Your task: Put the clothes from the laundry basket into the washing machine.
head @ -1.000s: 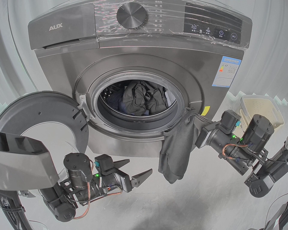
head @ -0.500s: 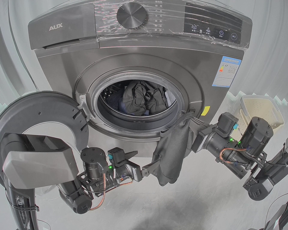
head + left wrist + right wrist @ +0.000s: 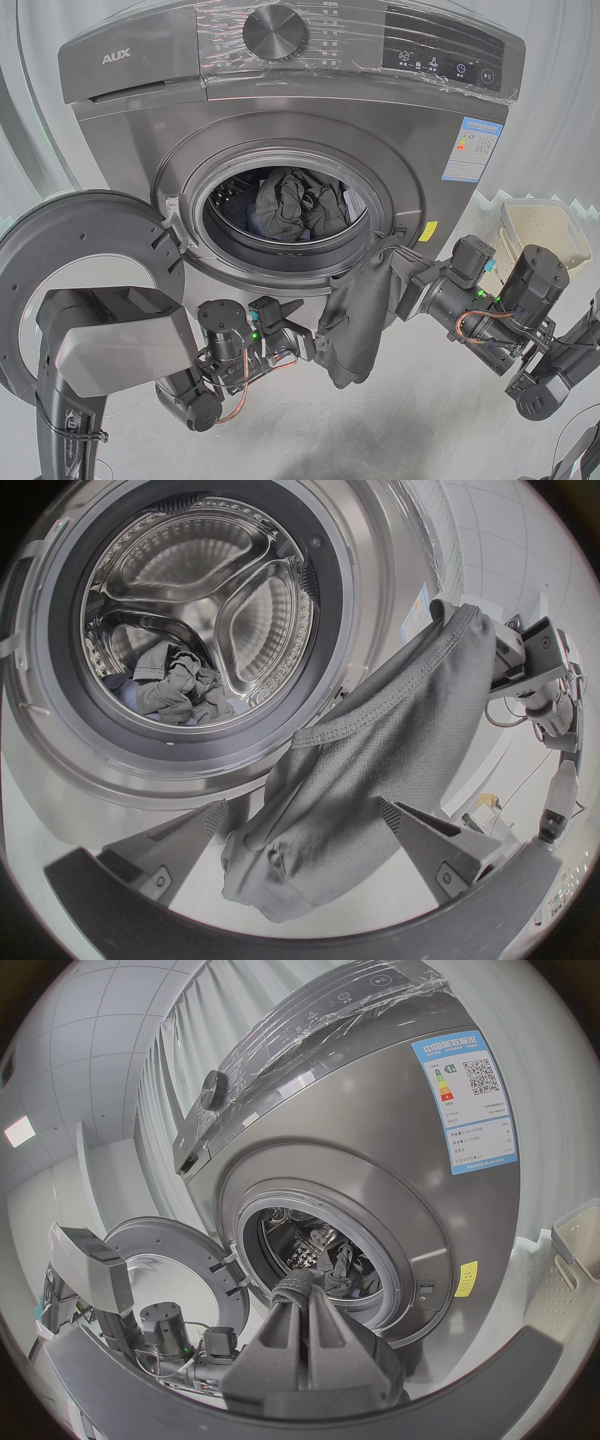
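A dark grey garment (image 3: 359, 312) hangs in front of the washing machine (image 3: 312, 119), just below the right side of the drum opening. My right gripper (image 3: 390, 250) is shut on its top edge; in the right wrist view the fingers (image 3: 331, 1341) pinch bunched cloth. My left gripper (image 3: 320, 345) is open at the garment's lower left. In the left wrist view the garment (image 3: 387, 730) hangs between the spread fingertips (image 3: 215, 814). Dark clothes (image 3: 300, 203) lie in the drum. The cream laundry basket (image 3: 544, 231) stands at the right.
The round machine door (image 3: 81, 231) stands swung open to the left, close beside my left arm. Bare grey floor (image 3: 406, 425) lies in front of the machine. A pale curtain (image 3: 556, 137) hangs behind and to the right.
My left arm has swung right and slightly downward until its open fingers reached the hanging garment. The right gripper shifted slightly left, and the garment's lower part was pulled left.
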Robot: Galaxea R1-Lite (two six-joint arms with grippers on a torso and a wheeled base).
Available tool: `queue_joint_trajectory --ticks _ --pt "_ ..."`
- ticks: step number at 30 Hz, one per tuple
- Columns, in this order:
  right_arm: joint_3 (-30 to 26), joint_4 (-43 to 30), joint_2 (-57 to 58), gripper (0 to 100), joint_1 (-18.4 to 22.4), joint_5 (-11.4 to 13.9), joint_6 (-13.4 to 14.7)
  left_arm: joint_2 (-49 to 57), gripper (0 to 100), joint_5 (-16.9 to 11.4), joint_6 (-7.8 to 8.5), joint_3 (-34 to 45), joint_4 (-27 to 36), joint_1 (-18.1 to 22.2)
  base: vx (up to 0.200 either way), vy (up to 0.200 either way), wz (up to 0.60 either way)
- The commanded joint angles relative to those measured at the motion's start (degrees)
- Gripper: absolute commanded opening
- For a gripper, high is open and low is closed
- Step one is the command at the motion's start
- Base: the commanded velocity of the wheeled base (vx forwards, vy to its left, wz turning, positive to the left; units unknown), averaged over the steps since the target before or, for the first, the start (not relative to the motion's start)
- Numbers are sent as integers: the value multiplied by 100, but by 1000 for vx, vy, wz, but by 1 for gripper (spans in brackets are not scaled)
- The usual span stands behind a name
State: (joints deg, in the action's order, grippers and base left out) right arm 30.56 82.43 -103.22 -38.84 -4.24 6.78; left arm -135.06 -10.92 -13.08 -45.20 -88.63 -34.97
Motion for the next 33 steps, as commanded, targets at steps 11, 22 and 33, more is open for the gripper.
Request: queue_joint_trajectory --ticks 11,22,33 --pt "2 1 3 0 -10 2 -1 -724 100 -50 69 -894 -6 17 0 0 0" --pt "-59 98 -5 0 52 55 8 -785 0 -15 69 -1307 -6 17 0 0 0" --pt "-376 98 -23 0 351 231 -10 410 0 205 341 -243 -23 263 0 0 0"
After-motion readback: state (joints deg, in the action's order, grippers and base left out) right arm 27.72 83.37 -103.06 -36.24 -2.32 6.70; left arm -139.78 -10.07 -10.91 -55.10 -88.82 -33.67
